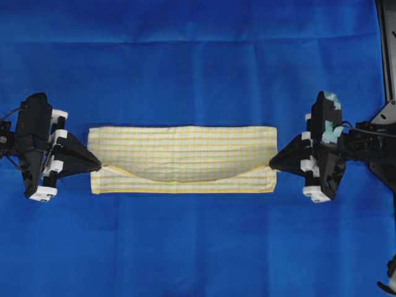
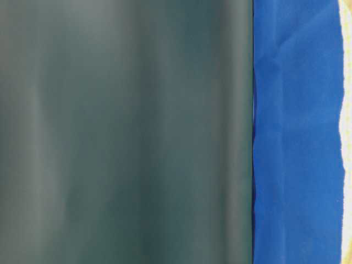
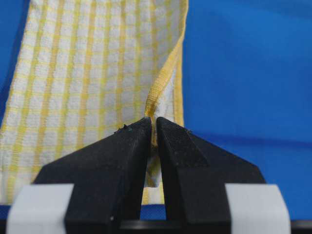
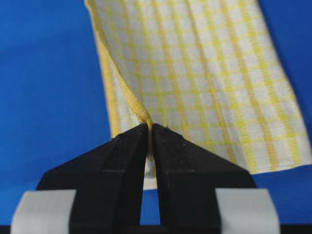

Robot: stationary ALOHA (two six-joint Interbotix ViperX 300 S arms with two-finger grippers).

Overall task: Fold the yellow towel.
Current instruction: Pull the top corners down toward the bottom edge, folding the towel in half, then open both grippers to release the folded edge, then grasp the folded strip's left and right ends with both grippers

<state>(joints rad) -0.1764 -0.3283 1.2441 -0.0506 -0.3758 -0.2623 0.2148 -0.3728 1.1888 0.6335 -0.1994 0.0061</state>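
The yellow towel (image 1: 182, 158), checked yellow and white with yellow hems, lies as a long band across the middle of the blue cloth. My left gripper (image 1: 99, 166) is shut on the towel's hem at its left end; the pinched hem shows in the left wrist view (image 3: 152, 122). My right gripper (image 1: 270, 164) is shut on the hem at the right end, also seen in the right wrist view (image 4: 148, 126). The upper layer is lifted at both held corners and sags in a curve between them over the lower layer (image 1: 185, 185).
A large plain blue cloth (image 1: 198, 62) covers the table on all sides of the towel. The table-level view is mostly blocked by a dark grey surface (image 2: 126, 132), with a strip of blue cloth (image 2: 297, 132) at its right.
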